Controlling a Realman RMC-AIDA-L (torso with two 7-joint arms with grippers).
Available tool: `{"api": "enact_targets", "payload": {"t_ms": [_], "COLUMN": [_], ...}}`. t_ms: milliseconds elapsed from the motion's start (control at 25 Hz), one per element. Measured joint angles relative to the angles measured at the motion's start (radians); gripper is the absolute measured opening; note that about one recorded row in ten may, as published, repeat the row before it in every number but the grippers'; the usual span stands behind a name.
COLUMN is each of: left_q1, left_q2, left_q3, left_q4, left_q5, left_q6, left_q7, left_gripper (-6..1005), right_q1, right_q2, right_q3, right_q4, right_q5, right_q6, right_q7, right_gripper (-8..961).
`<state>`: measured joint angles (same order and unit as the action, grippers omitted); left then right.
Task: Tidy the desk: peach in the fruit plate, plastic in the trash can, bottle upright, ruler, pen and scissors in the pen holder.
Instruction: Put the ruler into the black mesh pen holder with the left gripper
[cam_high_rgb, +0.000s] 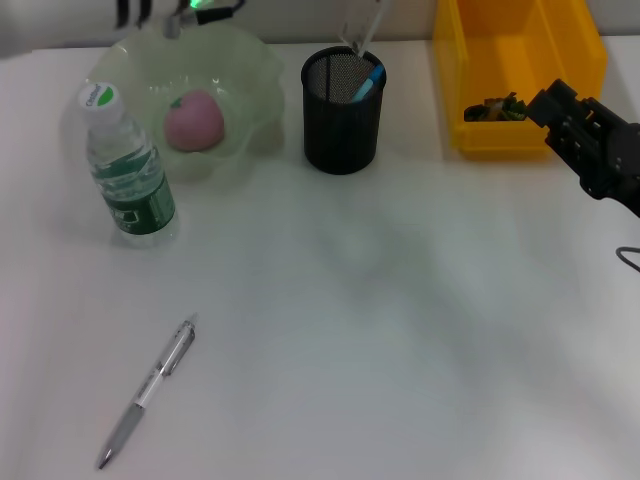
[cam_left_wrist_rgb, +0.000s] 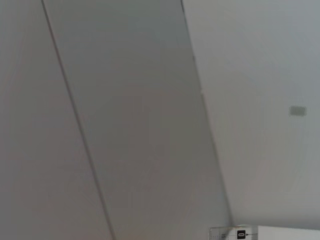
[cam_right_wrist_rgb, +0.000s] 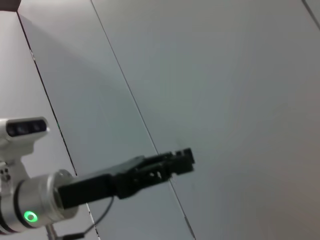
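Observation:
A pink peach (cam_high_rgb: 194, 121) lies in the translucent green fruit plate (cam_high_rgb: 255, 75) at the back left. In front of the plate the water bottle (cam_high_rgb: 125, 170) stands upright. The black mesh pen holder (cam_high_rgb: 341, 120) holds blue-handled scissors (cam_high_rgb: 368, 82) and a clear ruler (cam_high_rgb: 360, 28). The pen (cam_high_rgb: 148, 390) lies alone on the table at the front left. Dark crumpled plastic (cam_high_rgb: 492, 108) sits in the yellow trash can (cam_high_rgb: 470, 60). My right gripper (cam_high_rgb: 556, 101) hangs by the can's near right side. The left gripper (cam_right_wrist_rgb: 181, 160) is raised high behind the plate, seen from the right wrist.
The white table (cam_high_rgb: 400, 330) stretches wide between the pen and the right arm. A cable (cam_high_rgb: 628, 258) shows at the right edge. The left wrist view shows wall panels and a ruler end (cam_left_wrist_rgb: 235, 233) at its edge.

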<state>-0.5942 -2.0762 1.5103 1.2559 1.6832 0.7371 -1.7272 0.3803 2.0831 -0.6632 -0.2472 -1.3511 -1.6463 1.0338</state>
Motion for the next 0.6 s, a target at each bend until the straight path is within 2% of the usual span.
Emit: {"api": "enact_targets", "payload": {"t_ms": [200, 360, 440, 600], "left_q1": [0.005, 0.005, 0.001, -0.006], "left_q2": [-0.001, -0.001, -0.002, -0.002], "left_q3": [0.061, 0.061, 0.118, 0.13], "left_q4": [-0.026, -0.026, -0.083, -0.123], "left_q5": [-0.015, -0.015, -0.103, -0.15], "left_q6": [-0.097, -0.097, -0.207, -0.245], "left_q7": [0.0, 0.0, 0.001, 0.001], "left_gripper": [390, 390, 390, 390], "right_q1": [0.0, 0.0, 0.0, 0.001], "right_q2": [0.001, 0.002, 0.002, 0.002], "right_q3": [-0.002, -0.003, -0.003, -0.003], "right_q4": [0.012, 0.015, 0.015, 0.016], "right_q5": [0.0, 0.0, 0.0, -0.003], "right_q6": [-0.007, -0.014, -0.015, -0.022], "right_q7": [0.0, 0.002, 0.004, 0.006], "right_gripper": [377, 377, 377, 378]}}
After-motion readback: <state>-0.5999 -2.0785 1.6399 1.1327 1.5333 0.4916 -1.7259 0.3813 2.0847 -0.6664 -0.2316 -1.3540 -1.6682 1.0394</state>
